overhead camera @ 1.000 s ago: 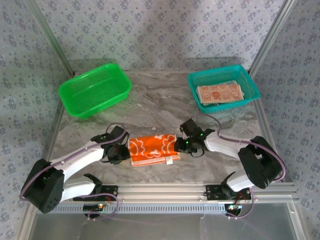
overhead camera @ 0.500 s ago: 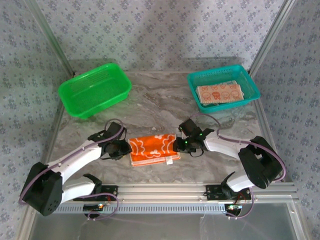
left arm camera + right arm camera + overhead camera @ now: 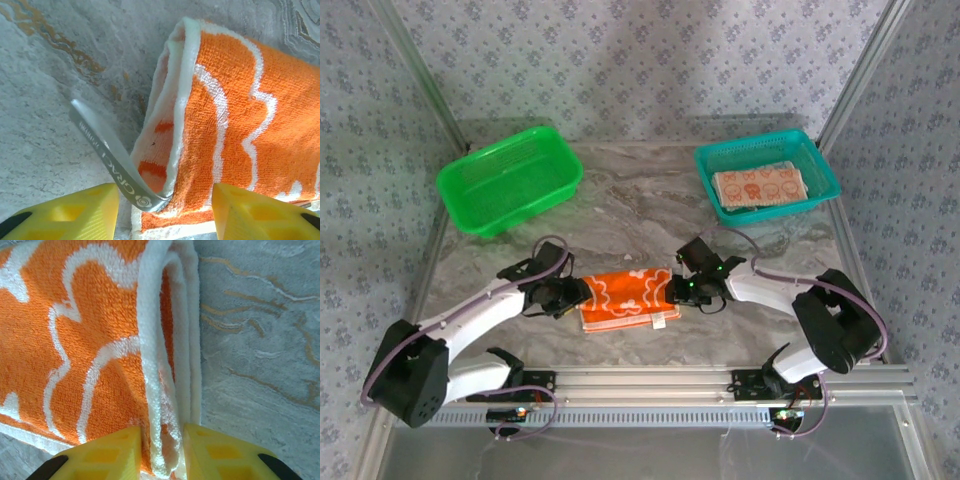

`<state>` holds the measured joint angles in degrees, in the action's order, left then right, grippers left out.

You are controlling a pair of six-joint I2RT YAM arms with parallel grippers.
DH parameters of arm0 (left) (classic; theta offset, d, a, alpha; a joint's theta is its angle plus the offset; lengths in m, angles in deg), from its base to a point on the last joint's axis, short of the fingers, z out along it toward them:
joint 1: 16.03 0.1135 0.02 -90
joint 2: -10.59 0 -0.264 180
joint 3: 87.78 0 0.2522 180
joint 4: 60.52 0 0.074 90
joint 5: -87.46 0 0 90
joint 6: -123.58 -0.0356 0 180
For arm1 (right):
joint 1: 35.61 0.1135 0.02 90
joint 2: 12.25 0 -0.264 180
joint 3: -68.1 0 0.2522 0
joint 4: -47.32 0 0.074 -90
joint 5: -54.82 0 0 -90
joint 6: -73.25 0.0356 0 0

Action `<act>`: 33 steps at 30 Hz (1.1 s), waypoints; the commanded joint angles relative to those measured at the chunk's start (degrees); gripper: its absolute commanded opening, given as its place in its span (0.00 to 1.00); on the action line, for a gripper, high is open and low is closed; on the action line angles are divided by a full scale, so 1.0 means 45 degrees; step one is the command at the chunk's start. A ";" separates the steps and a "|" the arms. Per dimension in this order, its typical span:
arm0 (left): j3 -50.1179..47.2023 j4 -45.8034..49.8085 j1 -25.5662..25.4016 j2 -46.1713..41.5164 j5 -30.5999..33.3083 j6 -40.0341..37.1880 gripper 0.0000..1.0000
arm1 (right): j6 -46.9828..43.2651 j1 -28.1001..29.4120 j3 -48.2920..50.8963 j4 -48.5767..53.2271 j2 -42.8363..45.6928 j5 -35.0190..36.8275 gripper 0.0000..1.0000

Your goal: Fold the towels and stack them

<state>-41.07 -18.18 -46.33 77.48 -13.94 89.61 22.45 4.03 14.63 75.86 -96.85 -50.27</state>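
A folded orange towel with white bunny outlines [image 3: 625,297] lies flat near the table's front middle. My left gripper [image 3: 573,293] stands at its left end. In the left wrist view the left gripper [image 3: 165,202] is open: the yellow fingers [image 3: 75,212] stand wide either side of the towel's [image 3: 235,125] corner and its grey label loop [image 3: 107,155]. My right gripper [image 3: 673,289] is at the towel's right end. In the right wrist view the right gripper [image 3: 162,442] is shut on the layered white hem of the towel [image 3: 90,330]. Another folded towel, cream with orange faces [image 3: 758,186], lies in the teal basket [image 3: 820,165].
A green basket [image 3: 510,178] stands at the back left with nothing in it. Grey marble tabletop [image 3: 630,215] lies bare between the baskets and the towel. Aluminium frame posts rise at the back corners, and a rail runs along the near edge.
My left gripper has shifted right and slightly away, onto the towel's left end, and its jaws have spread apart. The right gripper and the towel have stayed put.
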 commanded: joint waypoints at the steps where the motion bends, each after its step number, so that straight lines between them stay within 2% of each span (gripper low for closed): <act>1: 0.0119 -0.0308 0.0104 0.0018 -0.0285 -0.0057 0.49 | -0.0098 0.0093 -0.0333 0.0108 -0.0165 -0.0218 0.28; 7: -0.0092 -0.0142 0.0112 0.0386 -0.0284 0.0044 0.27 | -0.0117 0.0106 -0.0332 0.0064 -0.0185 -0.0223 0.24; 10: -0.0198 -0.0120 0.0111 0.0390 -0.0241 0.0067 0.19 | -0.0117 0.0133 -0.0355 0.0062 -0.0185 -0.0278 0.19; 14: -0.0092 0.0123 0.0080 0.0273 -0.0142 0.0078 0.00 | -0.0242 0.0152 -0.0456 0.0261 -0.0122 -0.0245 0.08; 15: -0.0062 0.0163 0.0088 0.0188 -0.0154 0.0086 0.00 | -0.0271 0.0154 -0.0524 0.0367 -0.0074 -0.0223 0.03; 17: 0.0049 0.0329 0.0072 -0.0044 -0.0121 0.0133 0.00 | -0.0469 0.0142 -0.0692 0.0658 0.0017 -0.0140 0.00; 26: 0.0857 0.1791 -0.0026 -0.1428 0.0121 0.0348 0.00 | -0.1526 -0.0207 -0.1484 0.2272 0.0544 -0.0313 0.00; 33: 0.1216 0.2207 -0.0671 -0.2144 0.0482 0.1067 0.00 | -0.2057 -0.0451 -0.1996 0.3257 0.0919 -0.0753 0.00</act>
<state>-38.05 -11.32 -48.13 69.30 -13.24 92.19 15.48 2.61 7.51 86.03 -94.42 -51.76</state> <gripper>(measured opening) 0.041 0.050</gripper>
